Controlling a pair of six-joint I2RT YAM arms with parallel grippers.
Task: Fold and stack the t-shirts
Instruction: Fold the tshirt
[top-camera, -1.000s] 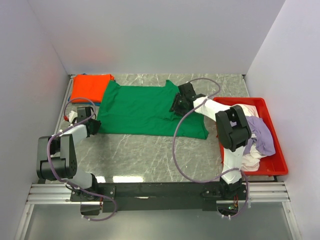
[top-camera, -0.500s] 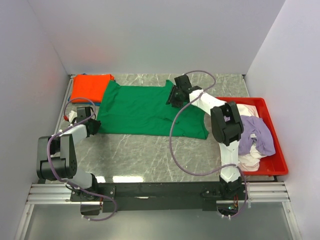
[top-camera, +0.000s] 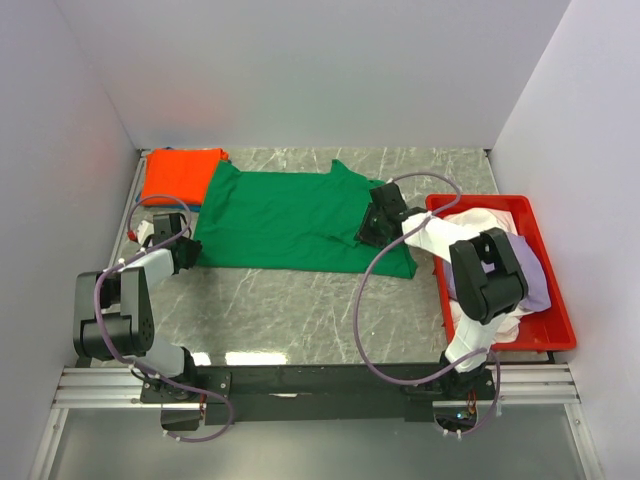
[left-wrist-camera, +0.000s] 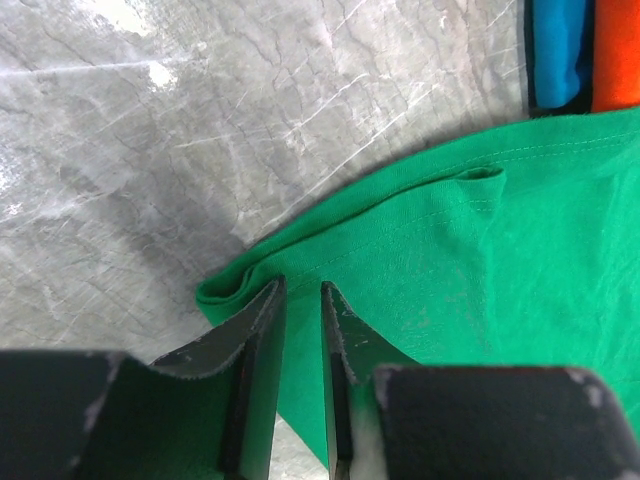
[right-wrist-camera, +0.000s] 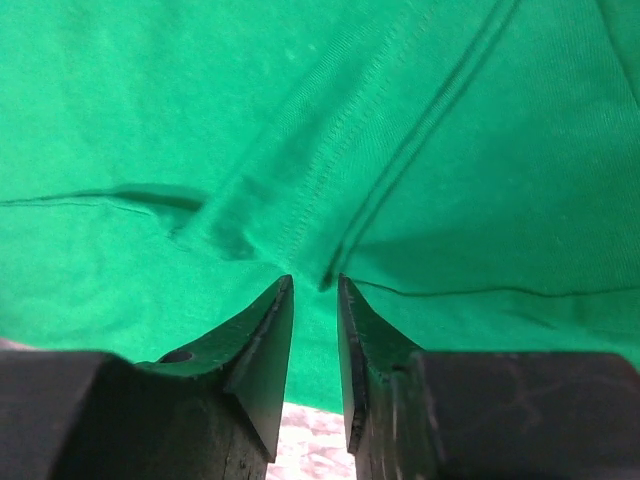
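The left fingers (left-wrist-camera: 250, 345) are pinched nearly together on the hem at the green t-shirt's (top-camera: 285, 215) near left corner, with green cloth lying flat beneath them. The right fingers (right-wrist-camera: 262, 345) stand close on either side of a raised, stitched fold near that shirt's right edge. I cannot tell whether they truly bite it. The green t-shirt lies spread flat on the marbled bench (top-camera: 300, 310). A folded orange t-shirt (top-camera: 180, 172) touches its far left corner, and a blue t-shirt (left-wrist-camera: 560, 50) shows an edge beside the orange. Just right of the green shirt, a red tray (top-camera: 530, 343) holds a crumpled lilac t-shirt (top-camera: 535, 285) and a white t-shirt (top-camera: 495, 213).
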